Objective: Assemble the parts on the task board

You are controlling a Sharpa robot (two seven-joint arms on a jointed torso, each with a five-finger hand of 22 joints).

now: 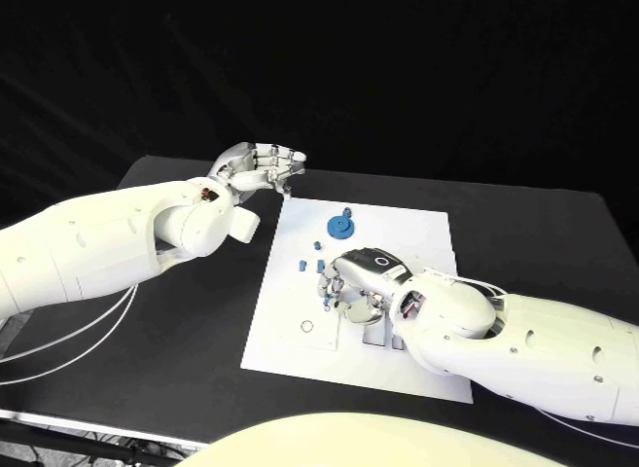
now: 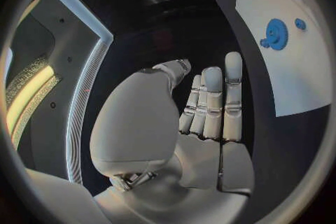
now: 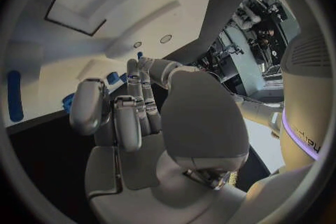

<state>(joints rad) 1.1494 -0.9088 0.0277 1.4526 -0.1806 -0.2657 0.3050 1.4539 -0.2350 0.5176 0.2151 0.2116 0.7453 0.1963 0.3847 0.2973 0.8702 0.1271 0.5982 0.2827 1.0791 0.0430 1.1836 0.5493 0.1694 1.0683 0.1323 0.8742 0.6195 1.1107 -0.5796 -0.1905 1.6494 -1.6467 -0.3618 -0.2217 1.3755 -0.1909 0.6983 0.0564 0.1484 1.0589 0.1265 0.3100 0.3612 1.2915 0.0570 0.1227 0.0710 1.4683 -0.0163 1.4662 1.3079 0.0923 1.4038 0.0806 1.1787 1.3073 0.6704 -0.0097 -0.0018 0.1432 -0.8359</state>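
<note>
The left hand [image 1: 264, 167] hangs over the black table [image 1: 165, 321] just off the far left corner of the task board [image 1: 404, 233], touching nothing; from the head view its fingers look bent inward, but the left wrist view shows the same hand [image 2: 203, 106] with its fingers laid side by side and nearly straight, the thumb apart from them, and nothing in the palm. That wrist view also brings out a blue gear [image 2: 276, 29] with a small blue round piece [image 2: 299, 24] just beside it, lying on the board beyond the fingertips; from the head camera the gear [image 1: 343, 226] sits well to the right-hand side of the left hand and just beyond the right one. The right hand [image 1: 364, 284] is down over the middle of the board, its back turned to the head camera so the fingers are mostly hidden there, with small blue parts [image 1: 311, 264] just beside its fingertips. The right wrist view shows what the head view hides: the right hand's fingers [image 3: 129, 117] are curled, with small blue pieces [image 3: 112, 77] right at their tips and a long blue bar [image 3: 14, 95] lying apart on the board; whether any piece is pinched I cannot tell.
</note>
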